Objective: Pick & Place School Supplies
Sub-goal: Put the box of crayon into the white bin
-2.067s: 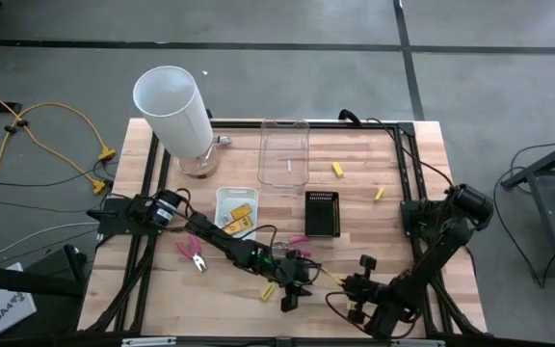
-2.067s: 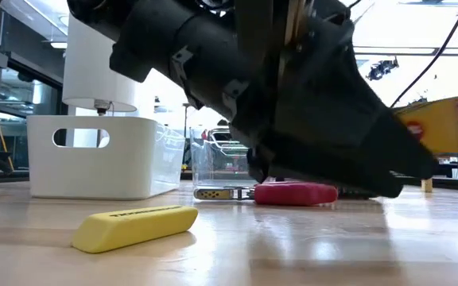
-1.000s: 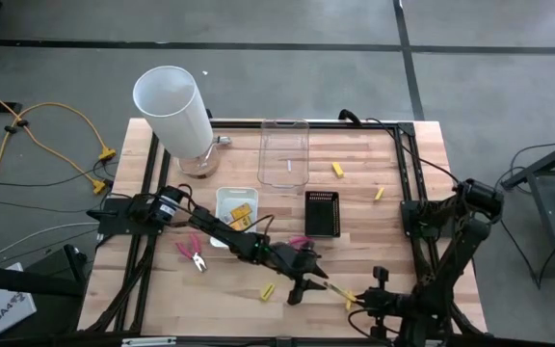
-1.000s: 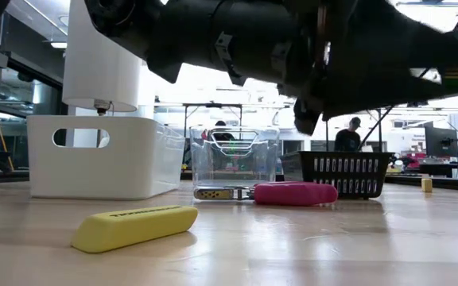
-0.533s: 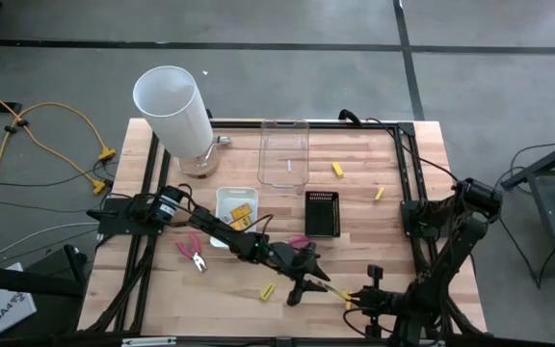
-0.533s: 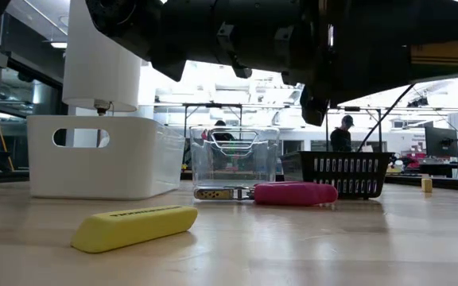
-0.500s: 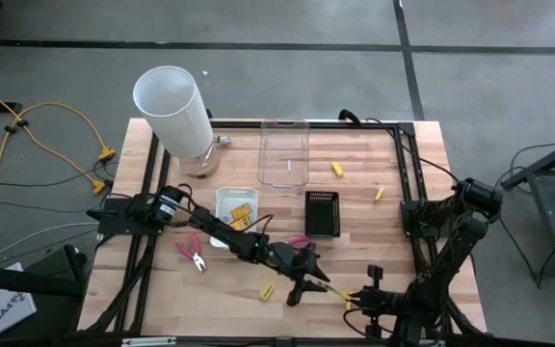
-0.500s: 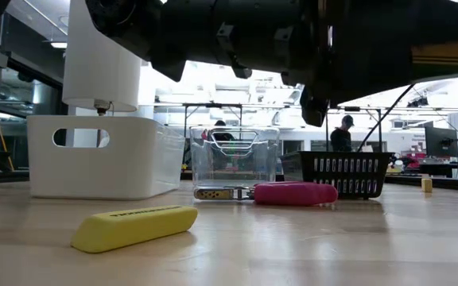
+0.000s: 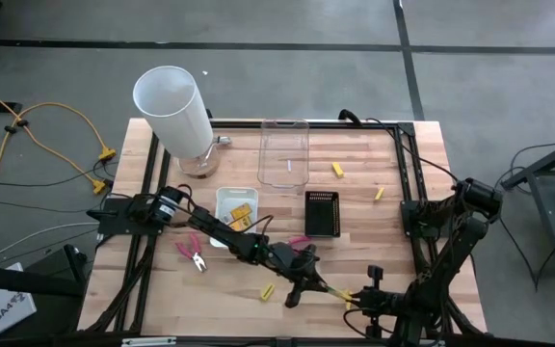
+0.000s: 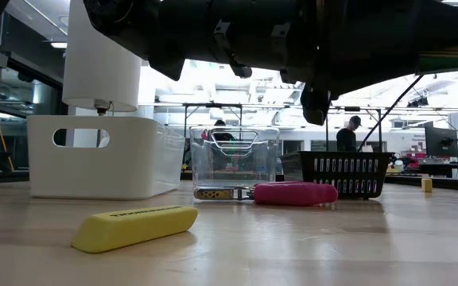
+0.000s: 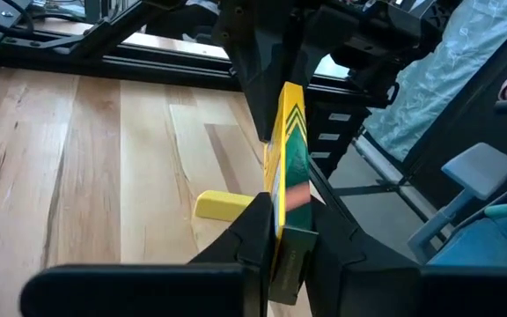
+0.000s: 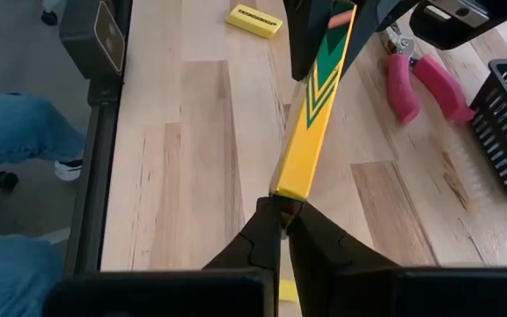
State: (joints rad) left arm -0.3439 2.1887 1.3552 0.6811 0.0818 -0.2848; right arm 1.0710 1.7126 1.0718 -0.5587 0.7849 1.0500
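Both grippers' jaws, left gripper [image 11: 280, 231] and right gripper [image 12: 282, 214], are clenched on the flat yellow-and-green crayon pack [image 12: 313, 123] above the worktop [image 12: 192, 132], so I'd release the right one before pulling away.

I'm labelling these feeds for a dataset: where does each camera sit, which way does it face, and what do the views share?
High view: above the table, looking straight down; both arms show.
Low view: at table-top height, looking level across to the room; an arm fills the top.
Left wrist view: on the left arm, looking past the left gripper, shut on the yellow pack.
Right wrist view: on the right arm, looking past the right gripper, shut on the pack's other end.
Shared: the yellow eraser shows in all four views.
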